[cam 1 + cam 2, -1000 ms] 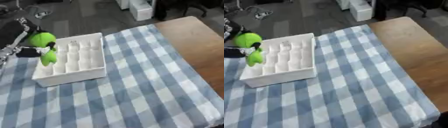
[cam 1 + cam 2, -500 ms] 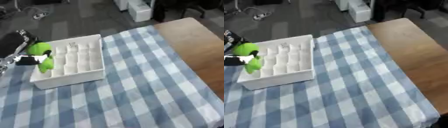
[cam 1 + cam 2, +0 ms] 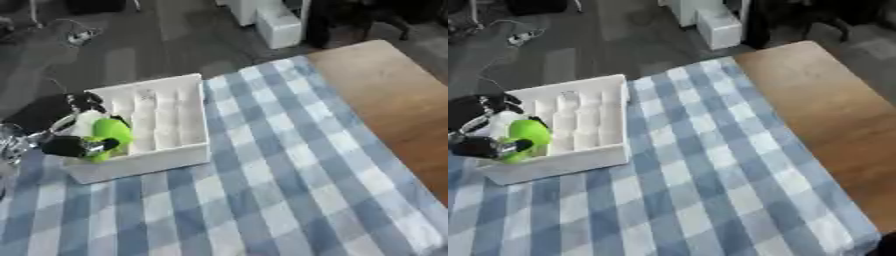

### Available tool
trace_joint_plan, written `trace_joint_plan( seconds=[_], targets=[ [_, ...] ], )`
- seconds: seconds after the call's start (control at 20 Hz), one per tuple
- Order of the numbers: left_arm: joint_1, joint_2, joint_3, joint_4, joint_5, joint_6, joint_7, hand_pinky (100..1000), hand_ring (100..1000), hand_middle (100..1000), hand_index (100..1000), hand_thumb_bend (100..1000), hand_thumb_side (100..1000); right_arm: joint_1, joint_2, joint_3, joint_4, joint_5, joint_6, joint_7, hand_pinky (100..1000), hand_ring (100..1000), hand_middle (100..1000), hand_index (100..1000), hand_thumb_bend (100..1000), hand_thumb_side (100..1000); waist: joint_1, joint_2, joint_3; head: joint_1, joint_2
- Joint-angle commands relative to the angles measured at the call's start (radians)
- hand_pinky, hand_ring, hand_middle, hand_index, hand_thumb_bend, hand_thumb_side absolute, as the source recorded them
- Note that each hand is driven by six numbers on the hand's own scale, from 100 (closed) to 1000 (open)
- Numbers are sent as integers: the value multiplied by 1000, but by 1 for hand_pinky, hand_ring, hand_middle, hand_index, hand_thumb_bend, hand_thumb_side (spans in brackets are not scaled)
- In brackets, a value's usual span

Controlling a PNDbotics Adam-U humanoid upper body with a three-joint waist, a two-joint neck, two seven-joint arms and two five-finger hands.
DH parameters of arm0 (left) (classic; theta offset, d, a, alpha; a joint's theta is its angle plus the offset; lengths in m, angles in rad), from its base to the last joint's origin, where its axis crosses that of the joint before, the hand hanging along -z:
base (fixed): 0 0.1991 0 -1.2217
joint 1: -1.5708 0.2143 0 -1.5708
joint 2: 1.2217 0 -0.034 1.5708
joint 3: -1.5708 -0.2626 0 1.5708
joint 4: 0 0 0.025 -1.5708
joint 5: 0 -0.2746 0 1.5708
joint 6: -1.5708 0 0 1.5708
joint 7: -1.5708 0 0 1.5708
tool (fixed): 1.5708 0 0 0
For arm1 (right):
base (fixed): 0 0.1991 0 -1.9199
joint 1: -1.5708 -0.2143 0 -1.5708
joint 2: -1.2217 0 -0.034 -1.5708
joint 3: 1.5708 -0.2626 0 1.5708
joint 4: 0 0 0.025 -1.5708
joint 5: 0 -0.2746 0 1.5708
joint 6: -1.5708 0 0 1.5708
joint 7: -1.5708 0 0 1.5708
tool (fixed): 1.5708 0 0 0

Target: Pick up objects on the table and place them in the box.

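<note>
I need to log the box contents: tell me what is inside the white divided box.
The white divided box shows rows of empty compartments. At its left end the left hand is letting go of a bright green object in the cells; what lies beneath that object and the hand is covered.

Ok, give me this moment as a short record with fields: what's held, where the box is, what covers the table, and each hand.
held item: none; the green object is being released in the box's left compartments
box: white divided box, on the left part of the table
table cover: blue and white checked cloth; bare wood on the right
left hand: left hand opening round the green object
right hand: not in view
</note>
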Motion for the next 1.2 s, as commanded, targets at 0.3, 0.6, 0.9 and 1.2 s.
trace_joint_plan(
  seconds=[0.3,0.6,0.9,1.2],
  targets=[
    [113,6,42,-364,287,70,29,678,747,856,842,573,935,-2,-23,-14,-13,4,-1,-9,434,551,567,650,124,1000,-5,-19,11,-3,-11],
    [407,-66,93,-908,475,209,9,533,600,772,804,443,909,27,-29,-39,-13,9,-1,-31,430,552,588,661,110,1000,-20,-36,47,-35,-22],
    [459,-177,113,-1046,689,144,63,377,490,672,733,496,742,101,-16,-51,-13,61,-1,-78,422,551,595,660,119,1000,-51,-57,106,-60,-99],
    [433,-183,117,-1048,757,89,58,417,509,692,745,526,741,141,8,-1,-13,164,-1,-71,423,554,602,651,148,985,-65,-56,134,18,-166]
  ],
)
